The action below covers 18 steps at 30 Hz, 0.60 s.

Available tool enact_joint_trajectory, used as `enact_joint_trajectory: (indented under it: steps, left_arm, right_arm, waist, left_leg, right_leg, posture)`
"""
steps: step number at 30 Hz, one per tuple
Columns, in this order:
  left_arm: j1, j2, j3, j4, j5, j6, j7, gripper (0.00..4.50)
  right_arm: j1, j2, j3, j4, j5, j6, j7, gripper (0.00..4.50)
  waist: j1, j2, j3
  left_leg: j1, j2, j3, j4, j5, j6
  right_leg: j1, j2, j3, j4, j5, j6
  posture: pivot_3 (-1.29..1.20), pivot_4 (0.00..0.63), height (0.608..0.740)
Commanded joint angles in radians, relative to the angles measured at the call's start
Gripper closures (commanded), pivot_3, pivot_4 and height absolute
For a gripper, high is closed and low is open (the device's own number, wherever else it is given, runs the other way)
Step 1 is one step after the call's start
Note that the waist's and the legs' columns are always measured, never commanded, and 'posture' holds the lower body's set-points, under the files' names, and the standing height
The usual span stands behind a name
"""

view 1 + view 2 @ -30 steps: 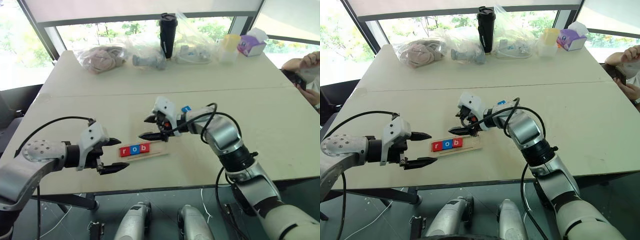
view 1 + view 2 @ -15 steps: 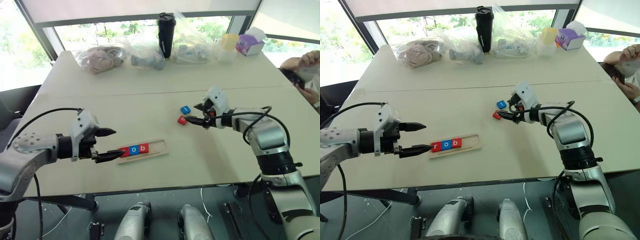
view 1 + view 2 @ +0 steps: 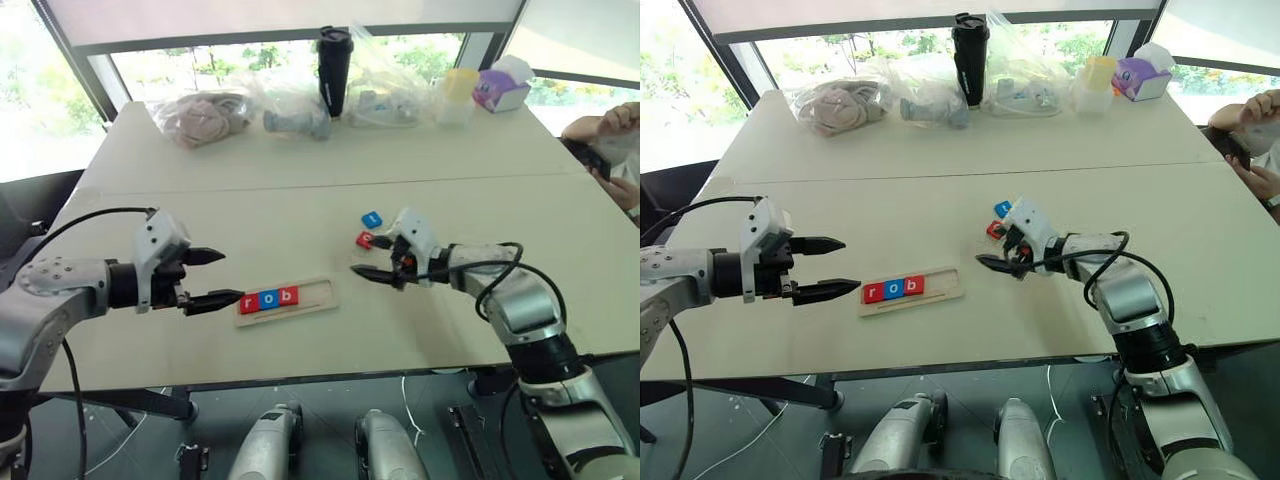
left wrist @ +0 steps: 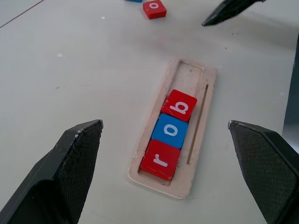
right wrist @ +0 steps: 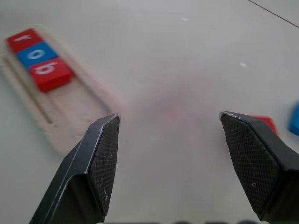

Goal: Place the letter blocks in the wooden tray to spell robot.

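The two head eyes look forward and down from above the near edge of the table (image 3: 300, 200), taking in both arms and the far window, the right eye set slightly to one side of the left. The left wrist camera sits low and close, looking along its open left gripper (image 4: 173, 154) at the tray (image 4: 198, 77). The right wrist camera peers between the spread fingers of the right gripper (image 5: 170, 154) at that same tray (image 5: 88, 114) from its other end.

Pale wooden tray (image 4: 196, 140), glossy plastic letter blocks (image 4: 171, 134); matt textured black fingers (image 4: 77, 154)
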<state>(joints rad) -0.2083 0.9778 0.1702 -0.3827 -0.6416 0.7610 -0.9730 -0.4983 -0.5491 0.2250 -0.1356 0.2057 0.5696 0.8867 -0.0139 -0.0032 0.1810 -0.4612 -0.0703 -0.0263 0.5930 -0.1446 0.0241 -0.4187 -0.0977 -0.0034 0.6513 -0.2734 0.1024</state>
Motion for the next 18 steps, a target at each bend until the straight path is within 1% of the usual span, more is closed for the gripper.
enact_joint_trajectory:
  steps: [1, 3, 6, 9, 14, 18]
  left_arm:
    - [0.004, 0.004, 0.016, -0.046, -0.014, 0.015, 0.01, 0.0]
    - [0.016, 0.017, 0.024, -0.062, -0.021, 0.026, 0.001, 0.0]
    - [0.079, 0.088, 0.037, -0.113, -0.014, 0.027, -0.058, 0.0]
    - [0.111, 0.122, 0.03, -0.134, 0.01, 0.01, -0.072, 0.0]
    - [0.126, 0.102, 0.022, -0.158, 0.009, 0.018, -0.041, 0.0]
    - [0.13, 0.089, 0.02, -0.169, 0.003, 0.027, -0.023, 0.0]
  right_arm:
    - [-0.002, 0.037, 0.041, -0.056, -0.009, -0.047, 0.0, 1.02]
    - [-0.007, 0.05, 0.07, -0.055, -0.02, -0.069, 0.008, 1.02]
    - [-0.028, 0.088, 0.127, -0.025, -0.042, -0.113, 0.028, 1.02]
    - [-0.046, 0.116, 0.161, 0.018, -0.067, -0.152, 0.036, 1.02]
    - [-0.076, 0.171, 0.218, 0.108, -0.123, -0.225, 0.03, 1.02]
    - [-0.099, 0.199, 0.238, 0.191, -0.175, -0.286, 0.014, 1.02]
  waist:
    - [0.0, 0.0, 0.0]
    - [0.0, 0.0, 0.0]
    - [-0.001, 0.0, 0.0]
    - [-0.001, 0.0, 0.0]
    - [0.001, 0.0, 0.0]
    - [0.0, 0.0, 0.0]
  left_leg:
    - [0.0, 0.0, 0.0, 0.0, 0.0, 0.0]
    - [0.0, 0.0, 0.0, 0.0, 0.0, 0.0]
    - [0.0, 0.0, 0.0, 0.0, 0.0, 0.0]
    - [0.0, 0.0, 0.0, -0.001, 0.0, 0.0]
    - [0.0, 0.0, 0.0, 0.0, 0.0, 0.0]
    - [0.0, 0.0, 0.0, -0.001, 0.0, 0.0]
  right_leg:
    - [-0.001, 0.0, 0.0, 0.0, 0.0, 0.0]
    - [-0.002, 0.0, 0.0, 0.0, 0.0, 0.0]
    - [-0.003, 0.0, 0.0, 0.0, 0.0, 0.0]
    - [-0.004, 0.0, 0.0, 0.0, 0.0, 0.0]
    - [-0.004, 0.0, 0.0, 0.0, 0.0, -0.001]
    - [-0.004, 0.001, 0.0, 0.0, 0.0, 0.0]
  posture:
    - [0.0, 0.15, 0.74]
    - [0.0, 0.15, 0.74]
    - [0.0, 0.15, 0.74]
    - [0.0, 0.15, 0.74]
    - [0.0, 0.15, 0.74]
    - [0.0, 0.15, 0.74]
